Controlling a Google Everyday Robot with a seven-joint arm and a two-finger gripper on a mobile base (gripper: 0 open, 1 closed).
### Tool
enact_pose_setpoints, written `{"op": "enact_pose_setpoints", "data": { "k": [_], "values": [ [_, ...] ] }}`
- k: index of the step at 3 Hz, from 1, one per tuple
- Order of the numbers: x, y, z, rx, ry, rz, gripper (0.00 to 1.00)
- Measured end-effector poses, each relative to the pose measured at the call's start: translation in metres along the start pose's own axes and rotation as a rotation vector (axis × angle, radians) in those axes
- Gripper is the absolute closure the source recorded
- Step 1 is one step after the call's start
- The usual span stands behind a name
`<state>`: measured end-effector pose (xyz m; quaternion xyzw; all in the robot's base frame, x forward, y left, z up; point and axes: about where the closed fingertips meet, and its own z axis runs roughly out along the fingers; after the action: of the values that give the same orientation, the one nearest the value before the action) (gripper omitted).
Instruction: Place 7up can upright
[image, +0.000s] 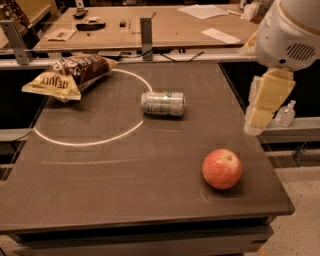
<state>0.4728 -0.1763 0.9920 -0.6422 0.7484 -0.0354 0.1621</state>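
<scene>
On the dark table the can lies on its side across the white circle, long axis left-to-right, and the gripper, open or closed I cannot tell, hangs well right of the can.

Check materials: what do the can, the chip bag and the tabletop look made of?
Small silvery can, lying on its side: thin metal, likely aluminium, going by the shiny sheen under pale green print. Brown-and-yellow crinkled snack bag: glossy plastic film, judging by its creases and glare. Dark tabletop: matte, possibly laminate; unclear. The tool hangs off the table's right edge, apart from all three.
</scene>
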Motion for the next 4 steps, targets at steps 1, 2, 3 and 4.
{"op": "enact_pose_setpoints", "data": {
  "k": [1, 2, 3, 4],
  "values": [
    [-0.022, -0.009, 0.023, -0.017, 0.038, -0.013, 0.00],
    [-0.037, -0.023, 0.046, -0.026, 0.109, 0.020, 0.00],
    [-0.043, -0.041, 0.062, -0.024, 0.153, 0.079, 0.00],
    [-0.051, -0.057, 0.073, -0.031, 0.094, 0.081, 0.00]
  ]
}}
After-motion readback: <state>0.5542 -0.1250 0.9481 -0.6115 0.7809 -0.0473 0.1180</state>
